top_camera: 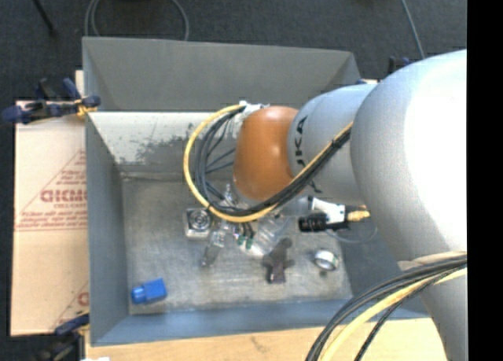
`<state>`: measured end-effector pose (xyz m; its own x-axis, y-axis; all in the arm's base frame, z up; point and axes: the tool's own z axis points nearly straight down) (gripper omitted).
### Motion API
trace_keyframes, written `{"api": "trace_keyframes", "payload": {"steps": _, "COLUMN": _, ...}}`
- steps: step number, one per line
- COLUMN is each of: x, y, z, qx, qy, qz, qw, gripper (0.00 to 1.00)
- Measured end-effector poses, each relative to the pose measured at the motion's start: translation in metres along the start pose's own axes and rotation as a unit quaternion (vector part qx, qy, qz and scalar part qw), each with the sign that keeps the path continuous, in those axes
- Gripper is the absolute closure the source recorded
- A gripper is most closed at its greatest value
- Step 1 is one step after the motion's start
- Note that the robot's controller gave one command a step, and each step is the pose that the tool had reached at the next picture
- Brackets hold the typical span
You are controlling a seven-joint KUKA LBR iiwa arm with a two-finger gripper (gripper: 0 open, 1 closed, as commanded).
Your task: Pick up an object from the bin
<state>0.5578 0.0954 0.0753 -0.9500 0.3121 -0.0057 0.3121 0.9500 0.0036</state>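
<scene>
Gripper (211,251) low over floor of grey metal bin (102,218), beneath rounded orange wrist cover (263,159); whether spread or clenched, cannot tell; dark brown cross-shaped piece (277,262) lies flat just right of gripper; clear crumpled plastic thing (271,235) just above that piece; small silver round cap (324,259) near its right; short blue cylinder (148,292) well to its left, lower.

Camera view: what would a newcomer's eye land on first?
The white arm, with its orange cover and yellow cable loop, dominates, reaching from the right over the middle of the grey bin, its pincer low over the floor. Next comes a small blue piece, alone in the near-left corner. A dark cross-shaped piece and a small silver round piece lie near the front right.
</scene>
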Motion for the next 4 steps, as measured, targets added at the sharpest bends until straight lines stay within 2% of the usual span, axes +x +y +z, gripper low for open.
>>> {"api": "trace_keyframes", "payload": {"steps": 1, "x": 0.008, "y": 0.025, "z": 0.000, "qx": 0.000, "qy": -0.0041, "qz": -0.181, "qw": 0.9835, "gripper": 0.00}}
{"api": "trace_keyframes", "payload": {"steps": 2, "x": -0.006, "y": 0.045, "z": 0.001, "qx": 0.000, "qy": -0.0011, "qz": -0.336, "qw": 0.9417, "gripper": 0.00}}
{"api": "trace_keyframes", "payload": {"steps": 3, "x": 0.002, "y": 0.061, "z": -0.002, "qx": -0.001, "qy": -0.0001, "qz": -0.485, "qw": 0.8746, "gripper": 0.00}}
{"api": "trace_keyframes", "payload": {"steps": 4, "x": -0.005, "y": 0.064, "z": 0.000, "qx": 0.000, "qy": -0.0017, "qz": -0.508, "qw": 0.8616, "gripper": 0.00}}
